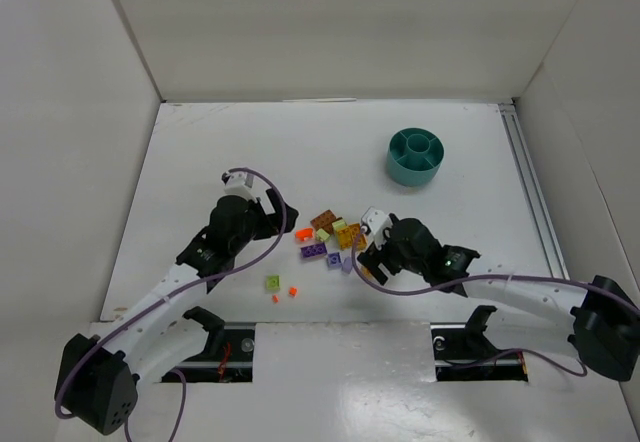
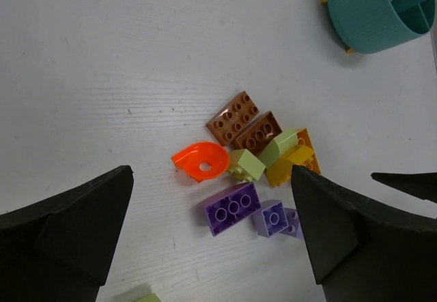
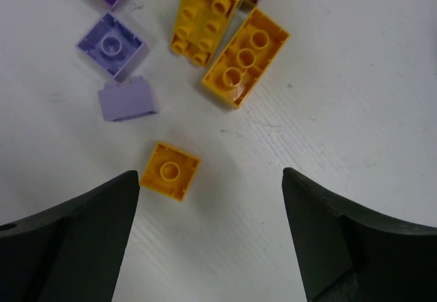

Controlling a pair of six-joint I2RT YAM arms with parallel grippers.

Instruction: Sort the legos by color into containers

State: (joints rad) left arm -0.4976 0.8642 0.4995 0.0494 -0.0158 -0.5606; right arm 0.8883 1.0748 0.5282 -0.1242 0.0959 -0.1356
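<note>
The legos lie in a loose pile (image 1: 330, 237) at the table's middle. The teal dish (image 1: 415, 155) stands apart at the back right and looks empty. My left gripper (image 1: 285, 227) is open and empty just left of the pile. In its wrist view (image 2: 212, 247) an upside-down purple brick (image 2: 232, 208) and a lavender one (image 2: 273, 218) lie between the fingers, with an orange round piece (image 2: 201, 162), brown bricks (image 2: 246, 124) and a light green brick (image 2: 247, 165) beyond. My right gripper (image 1: 358, 259) is open and empty at the pile's right side. A small yellow-orange brick (image 3: 169, 171) lies just ahead of its left finger (image 3: 68, 240).
A light green brick (image 1: 272, 283) and two tiny orange pieces (image 1: 293, 290) lie apart, nearer the front edge. Two larger yellow-orange bricks (image 3: 246, 57) and lavender bricks (image 3: 111, 45) lie beyond the right gripper. White walls enclose the table; a rail (image 1: 525, 182) runs along the right.
</note>
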